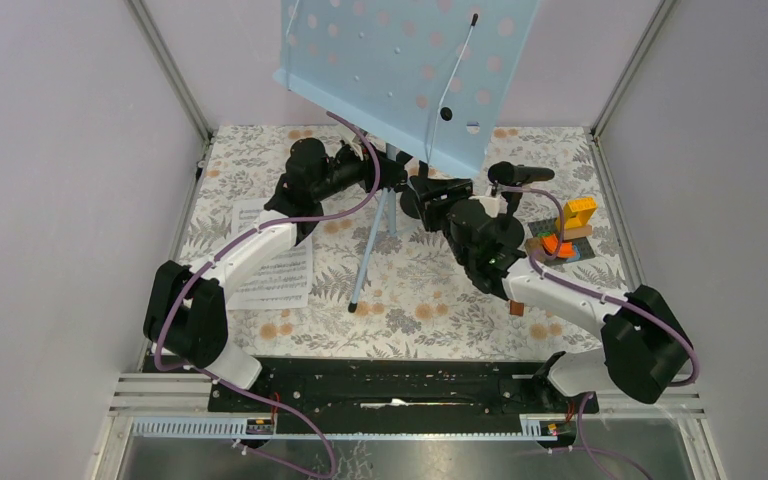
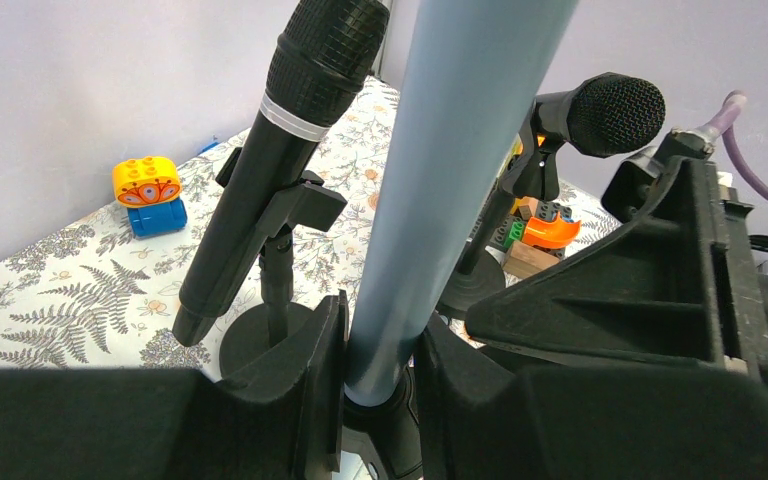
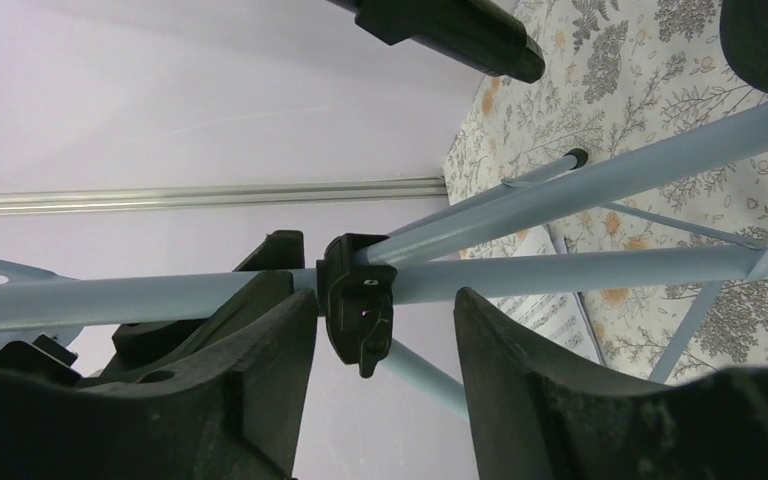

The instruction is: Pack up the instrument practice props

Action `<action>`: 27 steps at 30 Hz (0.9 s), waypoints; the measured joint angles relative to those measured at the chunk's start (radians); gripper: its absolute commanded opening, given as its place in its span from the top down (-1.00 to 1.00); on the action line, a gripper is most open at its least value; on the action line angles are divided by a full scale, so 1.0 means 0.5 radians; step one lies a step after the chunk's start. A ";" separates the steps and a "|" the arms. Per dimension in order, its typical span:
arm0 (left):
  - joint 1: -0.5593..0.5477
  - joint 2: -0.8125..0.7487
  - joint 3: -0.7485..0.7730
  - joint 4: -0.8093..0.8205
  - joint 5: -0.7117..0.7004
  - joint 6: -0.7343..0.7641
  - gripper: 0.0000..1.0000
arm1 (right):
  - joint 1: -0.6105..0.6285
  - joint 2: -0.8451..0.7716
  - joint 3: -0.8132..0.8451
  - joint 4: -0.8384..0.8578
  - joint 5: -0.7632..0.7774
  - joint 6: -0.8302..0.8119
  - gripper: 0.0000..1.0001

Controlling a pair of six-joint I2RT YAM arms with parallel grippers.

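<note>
The left end effector (image 2: 380, 375) is pinching the stand pole (image 2: 460, 150) high up, with both fingers pressed on it. The right end effector (image 3: 385, 335) is spread wide, with the stand's black clamp (image 3: 358, 315) between its fingers. I think it is not touching the clamp, but the view is too close to be sure. The stand is upright in the middle of the bench (image 1: 440, 300), with the big blue music desk (image 1: 400, 70) on top.

The stand is heavy at the top. If the left arm tilts the pole, the whole stand could tip over. The near microphone (image 2: 280, 150) and the far microphone (image 2: 600, 115) stand just beside the pole, so a leg or an arm could knock them down. If the clamp comes loose, the pole could slide down fast.

The sheet music (image 1: 275, 265) lies flat on the left. It has printed notes, too small to read. I see no brand names or labels.
</note>
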State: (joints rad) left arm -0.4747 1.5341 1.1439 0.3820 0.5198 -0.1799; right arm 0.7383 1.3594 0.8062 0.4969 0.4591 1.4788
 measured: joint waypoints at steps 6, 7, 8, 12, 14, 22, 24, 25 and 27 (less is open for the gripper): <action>0.002 0.000 0.000 0.001 0.005 -0.002 1.00 | -0.020 0.079 0.037 0.071 -0.026 0.084 0.01; 0.002 0.000 0.000 0.001 0.007 -0.002 1.00 | -0.022 0.093 0.049 0.082 -0.034 0.097 0.01; 0.002 0.000 0.000 0.001 0.008 -0.002 1.00 | -0.024 0.112 0.060 0.103 -0.050 0.110 0.01; 0.003 0.000 0.000 0.002 0.010 -0.002 1.00 | -0.024 0.195 0.089 0.185 -0.124 0.149 0.20; 0.003 0.000 0.000 0.002 0.011 -0.002 1.00 | -0.025 0.237 0.098 0.230 -0.156 0.183 0.38; 0.029 0.002 0.000 0.000 0.011 -0.011 1.00 | -0.036 0.287 0.101 0.337 -0.209 0.220 1.00; 0.030 0.002 0.000 0.000 0.011 -0.011 1.00 | -0.037 0.287 0.101 0.337 -0.210 0.214 1.00; 0.031 0.002 0.000 0.000 0.012 -0.011 1.00 | -0.037 0.287 0.101 0.338 -0.211 0.207 1.00; 0.031 0.002 0.000 0.000 0.014 -0.011 1.00 | -0.037 0.285 0.100 0.343 -0.211 0.179 1.00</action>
State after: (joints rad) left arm -0.4595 1.5349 1.1439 0.3820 0.5270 -0.1852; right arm 0.7200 1.5021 0.8562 0.6682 0.3538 1.5684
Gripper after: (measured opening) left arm 0.303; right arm 0.283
